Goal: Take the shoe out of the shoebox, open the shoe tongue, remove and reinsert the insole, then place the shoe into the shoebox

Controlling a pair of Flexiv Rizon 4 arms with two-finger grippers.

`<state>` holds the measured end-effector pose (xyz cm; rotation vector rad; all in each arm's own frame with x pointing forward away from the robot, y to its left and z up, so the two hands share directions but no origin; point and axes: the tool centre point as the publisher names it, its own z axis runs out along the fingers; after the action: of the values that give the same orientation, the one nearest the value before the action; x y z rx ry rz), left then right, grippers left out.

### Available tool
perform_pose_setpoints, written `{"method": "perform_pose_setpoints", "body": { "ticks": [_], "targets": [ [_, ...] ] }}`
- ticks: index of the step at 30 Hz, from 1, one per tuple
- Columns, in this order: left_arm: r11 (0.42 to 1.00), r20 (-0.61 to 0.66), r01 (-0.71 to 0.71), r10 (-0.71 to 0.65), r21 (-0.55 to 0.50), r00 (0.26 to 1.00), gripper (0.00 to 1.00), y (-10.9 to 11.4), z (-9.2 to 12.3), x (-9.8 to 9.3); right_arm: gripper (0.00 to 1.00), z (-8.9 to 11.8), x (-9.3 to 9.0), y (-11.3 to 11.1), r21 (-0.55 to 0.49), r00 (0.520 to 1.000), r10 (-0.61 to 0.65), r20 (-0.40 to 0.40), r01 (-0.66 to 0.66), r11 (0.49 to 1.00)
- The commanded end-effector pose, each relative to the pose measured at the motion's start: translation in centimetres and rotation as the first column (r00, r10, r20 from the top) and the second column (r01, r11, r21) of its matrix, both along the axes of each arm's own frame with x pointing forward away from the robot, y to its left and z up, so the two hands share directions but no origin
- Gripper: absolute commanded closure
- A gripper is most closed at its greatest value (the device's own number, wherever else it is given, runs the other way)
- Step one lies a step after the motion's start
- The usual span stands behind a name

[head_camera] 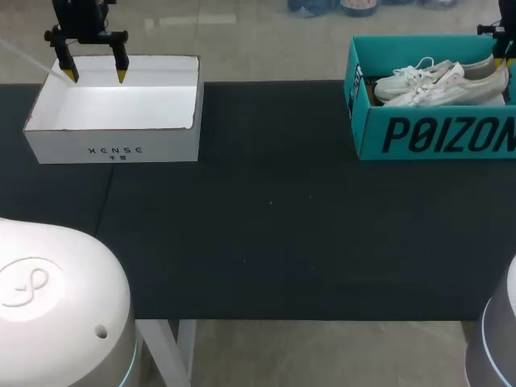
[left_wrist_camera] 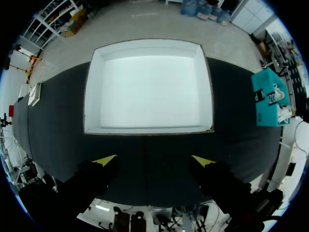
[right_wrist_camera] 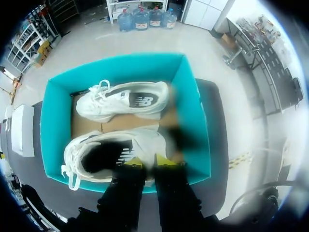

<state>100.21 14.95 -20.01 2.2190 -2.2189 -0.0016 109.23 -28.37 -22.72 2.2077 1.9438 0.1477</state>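
1. The shoe (right_wrist_camera: 79, 150) lies in the shoebox (right_wrist_camera: 48, 130), at 1 o'clock on the counter (head_camera: 266, 242).
2. The right gripper (right_wrist_camera: 150, 161) is above it; I cannot tell if it grips.
3. The left gripper (left_wrist_camera: 153, 160), apart, hangs above the white box (left_wrist_camera: 91, 87) at 11 o'clock.

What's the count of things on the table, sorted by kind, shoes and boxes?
White shoes: 2
Teal shoebox: 1
White box: 1
Total: 4
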Motion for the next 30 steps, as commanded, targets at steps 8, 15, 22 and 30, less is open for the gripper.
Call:
{"method": "perform_pose_setpoints", "body": {
  "ticks": [8,15,22,30],
  "targets": [
    [1.000,0.000,0.000,0.000,0.001,1.000,0.00,0.0,0.0,-0.1,1.00,7.5,-1.8,1.5,0.020,0.995,-0.024,0.101,0.022,1.000],
    [1.000,0.000,0.000,0.000,0.001,1.000,0.00,0.0,0.0,-0.1,1.00,11.8,-3.5,2.2,0.040,0.988,-0.027,0.152,0.021,0.999],
    [1.000,0.000,0.000,0.000,0.001,1.000,0.00,0.0,0.0,-0.1,1.00,15.2,-6.2,3.2,0.074,0.980,-0.047,0.194,0.033,0.997],
    [1.000,0.000,0.000,0.000,0.001,1.000,0.00,0.0,0.0,-0.1,1.00,17.6,-12.1,6.5,0.107,0.970,-0.087,0.229,0.064,0.992]
  ]
}}
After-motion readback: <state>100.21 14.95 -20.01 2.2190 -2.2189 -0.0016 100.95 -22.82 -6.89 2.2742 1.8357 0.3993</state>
